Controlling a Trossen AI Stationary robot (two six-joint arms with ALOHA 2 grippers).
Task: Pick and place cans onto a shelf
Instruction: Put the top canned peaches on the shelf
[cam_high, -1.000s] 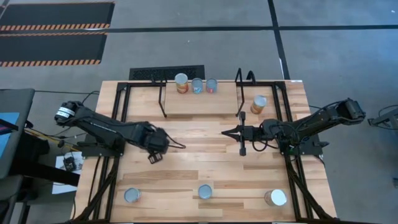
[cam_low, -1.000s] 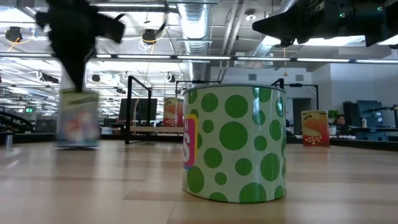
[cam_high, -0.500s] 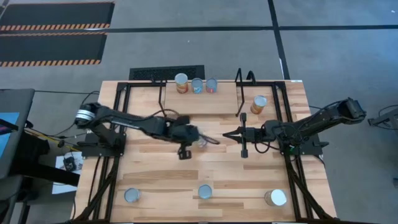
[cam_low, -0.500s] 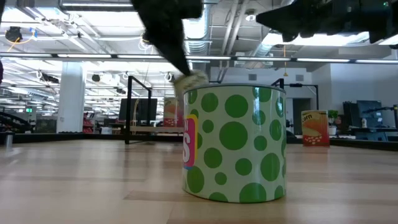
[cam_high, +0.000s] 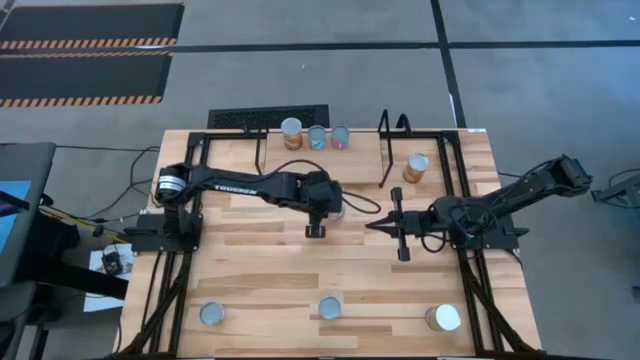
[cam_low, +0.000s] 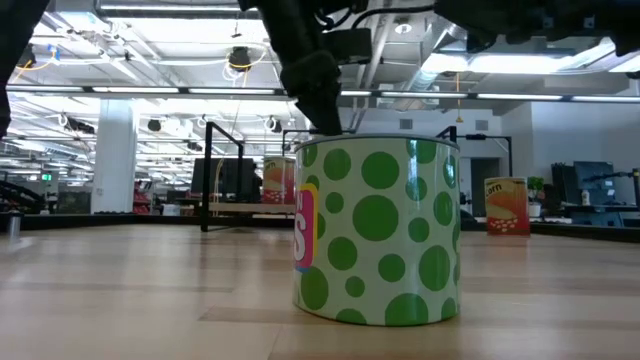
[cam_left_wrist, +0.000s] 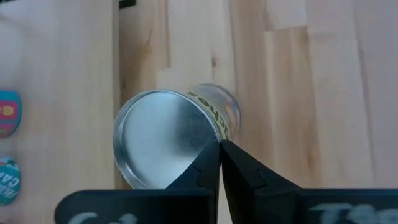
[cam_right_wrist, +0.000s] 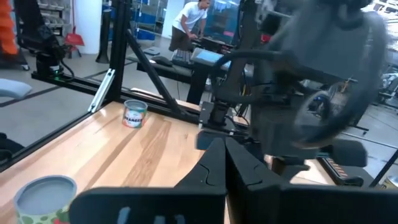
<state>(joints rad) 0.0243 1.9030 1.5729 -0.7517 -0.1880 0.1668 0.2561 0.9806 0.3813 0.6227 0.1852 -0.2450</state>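
My left gripper (cam_high: 330, 210) hangs over the table's middle, in front of the shelf (cam_high: 322, 166), shut on a can (cam_left_wrist: 161, 137) with a silvery end and a yellow-green label. Three cans (cam_high: 317, 136) stand on the shelf's far edge. An orange can (cam_high: 416, 167) stands on the table just right of the shelf. My right gripper (cam_high: 372, 228) is shut on nothing; it points level toward the left gripper from the right. My left gripper pinches the rim of the can's silvery end (cam_left_wrist: 208, 144) between its two shut fingers. They come slanting down from above. The can hangs tilted below them, its silvery end up toward the wrist, clear of the boards.
Three more cans stand along the near edge: a left one (cam_high: 211, 314), a green-dotted one (cam_low: 375, 230) in the middle and a right one (cam_high: 443, 317). Black frame tubes (cam_high: 462, 190) run along both table sides. Bare boards lie between the shelf and the near cans.
My left gripper has swung from the table's left-centre toward the right and slightly toward the far edge, rolling its wrist, with the can hanging from it clear of the table. My right gripper has drifted a little toward the near edge.
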